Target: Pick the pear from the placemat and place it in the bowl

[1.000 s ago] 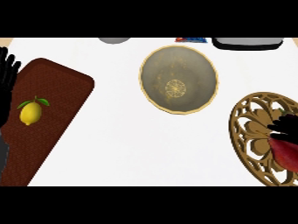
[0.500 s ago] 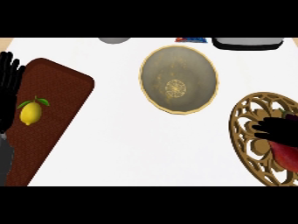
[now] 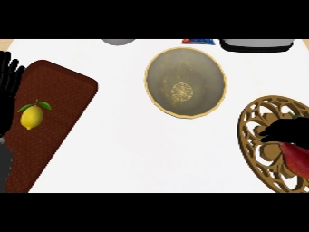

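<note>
Right hand (image 3: pixel 296 132) down over the placemat (image 3: pixel 257 136), fingers curled onto the upper end of the red pear (image 3: pixel 300 159), closing round it as far as visible. Pear lying on the gold openwork placemat, its lower end sticking out just below the hand, apparently not lifted yet. Grasp about made; lifting, carrying and placing left to do. Bowl (image 3: pixel 185 82) up and to the left of this hand, well apart, with nothing in it. Left hand (image 3: pixel 2 97) resting open at the far left edge, beside a brown mat (image 3: pixel 66 97) with a lemon (image 3: pixel 32 116).
</note>
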`<state>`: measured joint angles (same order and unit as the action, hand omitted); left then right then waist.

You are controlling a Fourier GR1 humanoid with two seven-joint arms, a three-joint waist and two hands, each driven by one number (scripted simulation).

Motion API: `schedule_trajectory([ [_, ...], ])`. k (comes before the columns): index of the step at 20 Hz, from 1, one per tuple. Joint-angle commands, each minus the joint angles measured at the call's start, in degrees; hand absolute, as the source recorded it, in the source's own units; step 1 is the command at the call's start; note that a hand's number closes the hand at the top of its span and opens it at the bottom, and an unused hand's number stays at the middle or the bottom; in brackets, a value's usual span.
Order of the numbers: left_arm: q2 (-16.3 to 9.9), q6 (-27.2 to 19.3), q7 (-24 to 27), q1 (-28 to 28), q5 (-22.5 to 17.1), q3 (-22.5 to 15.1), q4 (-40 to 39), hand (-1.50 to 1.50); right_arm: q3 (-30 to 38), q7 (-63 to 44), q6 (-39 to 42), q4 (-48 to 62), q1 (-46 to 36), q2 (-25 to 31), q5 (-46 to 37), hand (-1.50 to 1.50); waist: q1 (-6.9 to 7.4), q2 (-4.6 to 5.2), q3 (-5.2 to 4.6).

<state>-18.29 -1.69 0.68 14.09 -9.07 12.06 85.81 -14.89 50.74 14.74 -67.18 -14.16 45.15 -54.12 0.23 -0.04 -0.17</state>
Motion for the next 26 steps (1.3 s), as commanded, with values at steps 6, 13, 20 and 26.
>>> schedule_trajectory([
  [6, -0.45, 0.68, -0.41, 1.15, 0.34, 0.86, -1.07, 0.0, 2.87, 5.25, -2.59, -4.37, 3.99, -1.53, 1.37, 1.5, -0.61, -0.07, 0.16],
  [13, 1.58, 2.58, 0.2, 5.42, 0.13, -3.24, -0.03, 0.0, 9.48, -1.11, -0.5, 23.53, -21.54, 2.58, -1.05, 1.5, 9.1, 3.94, 0.66],
  [20, 3.21, 1.18, 0.5, 7.37, 1.12, -4.41, -0.78, 0.0, 11.67, 1.65, -3.47, 34.31, -29.41, 3.9, -1.6, 1.5, 9.93, 4.34, 0.79],
  [26, 3.13, 0.88, -0.31, 7.78, 1.32, -4.4, -1.13, 0.0, 16.12, 5.0, -6.69, 40.15, -35.76, 6.96, 0.38, 1.5, 8.87, 3.75, 0.8],
])
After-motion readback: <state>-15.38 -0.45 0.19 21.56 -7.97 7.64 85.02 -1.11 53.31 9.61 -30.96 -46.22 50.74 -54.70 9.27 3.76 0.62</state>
